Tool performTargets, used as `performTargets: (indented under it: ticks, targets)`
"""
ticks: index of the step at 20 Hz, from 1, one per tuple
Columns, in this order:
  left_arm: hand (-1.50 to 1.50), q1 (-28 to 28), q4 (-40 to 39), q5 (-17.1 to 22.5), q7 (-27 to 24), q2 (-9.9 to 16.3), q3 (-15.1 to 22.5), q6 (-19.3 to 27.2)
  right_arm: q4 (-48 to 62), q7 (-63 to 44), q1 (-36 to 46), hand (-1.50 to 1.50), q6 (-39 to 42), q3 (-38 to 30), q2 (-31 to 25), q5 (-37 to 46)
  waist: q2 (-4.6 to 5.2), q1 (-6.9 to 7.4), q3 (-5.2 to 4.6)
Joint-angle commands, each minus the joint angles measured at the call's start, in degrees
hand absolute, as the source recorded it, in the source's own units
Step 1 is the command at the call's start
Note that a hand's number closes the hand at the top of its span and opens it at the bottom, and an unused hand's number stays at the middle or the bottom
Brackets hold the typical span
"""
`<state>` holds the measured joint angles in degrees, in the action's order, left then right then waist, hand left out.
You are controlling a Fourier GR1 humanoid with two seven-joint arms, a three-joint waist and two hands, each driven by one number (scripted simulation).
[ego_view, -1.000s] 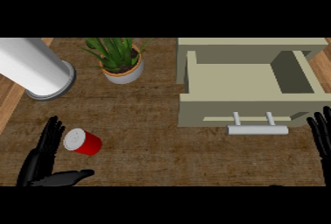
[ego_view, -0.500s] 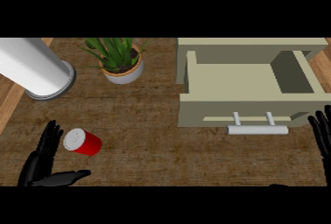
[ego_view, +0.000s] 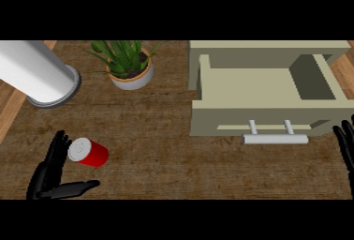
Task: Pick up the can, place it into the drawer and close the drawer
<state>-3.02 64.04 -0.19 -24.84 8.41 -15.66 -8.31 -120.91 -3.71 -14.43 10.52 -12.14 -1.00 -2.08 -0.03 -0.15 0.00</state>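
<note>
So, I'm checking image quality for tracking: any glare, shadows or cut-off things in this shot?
Head view: lighting is even, no glare; the can casts no clear shadow. The drawer inside is plainly lit. The white cylinder is cut off at the left edge, and the right hand at the right edge.

free: bare counter between can and open drawer | obstacles: plant, cylinder at far left

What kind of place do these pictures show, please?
Probably a kitchen or similar home counter: a brown worktop carries a potted plant, a red can and an open beige drawer.
</note>
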Motion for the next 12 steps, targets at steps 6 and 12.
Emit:
performTargets:
  ticks: [6,12]
  targets:
    - [-1.5,6.43,-8.63,0.14,-1.73,2.04,-0.24,1.19,-1.93,-4.67,3.0,-1.5,-1.15,0.39,-0.19,0.98,0.02,0.03,-0.01]
    - [-1.5,7.62,-5.94,2.22,2.28,2.22,0.31,1.3,1.3,1.29,0.11,-1.5,1.51,-2.36,-0.53,-0.33,-0.01,0.02,0.01]
